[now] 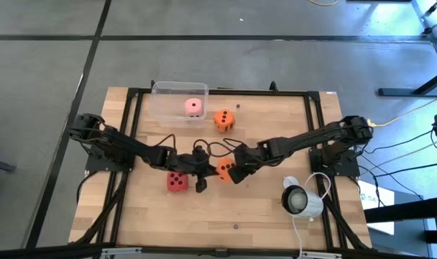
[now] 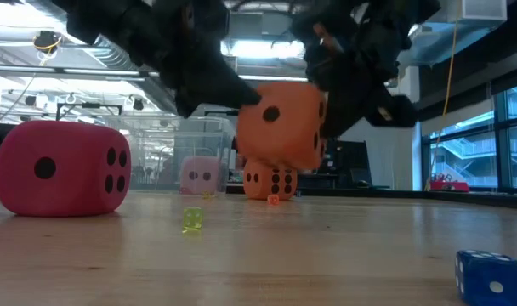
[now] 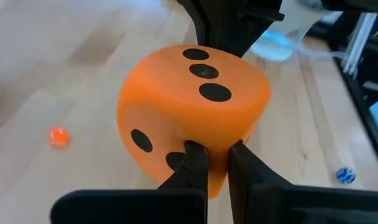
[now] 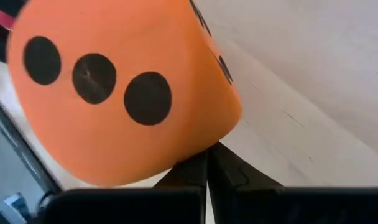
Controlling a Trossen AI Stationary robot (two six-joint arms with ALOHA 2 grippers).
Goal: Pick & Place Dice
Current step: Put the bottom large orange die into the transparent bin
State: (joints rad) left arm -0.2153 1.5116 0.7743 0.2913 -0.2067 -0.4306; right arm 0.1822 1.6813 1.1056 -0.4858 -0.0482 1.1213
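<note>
Held orange die, near the table's centre, lifted clear of the wood in the low view. Both grippers meet on it. The left gripper comes from the left; in its wrist view the two fingers are pinched close together on the die's lower edge, three pips facing up. The right gripper comes from the right; its wrist view shows the fingers drawn together under the die, clamped on its edge.

Red die: on the table, just left of the held die and under the left arm; it rests flat in the low view.

Second orange die: on the table behind the held die, just right of the bin.

Clear plastic bin: at the far edge of the table, behind and left of the held die. It contains the pink die, lying in its right part; seen through the bin wall in the low view.

Small items: a tiny yellow-green die and a blue die on the near wood. A white camera stands to the right of the held die, nearer the front edge.
</note>
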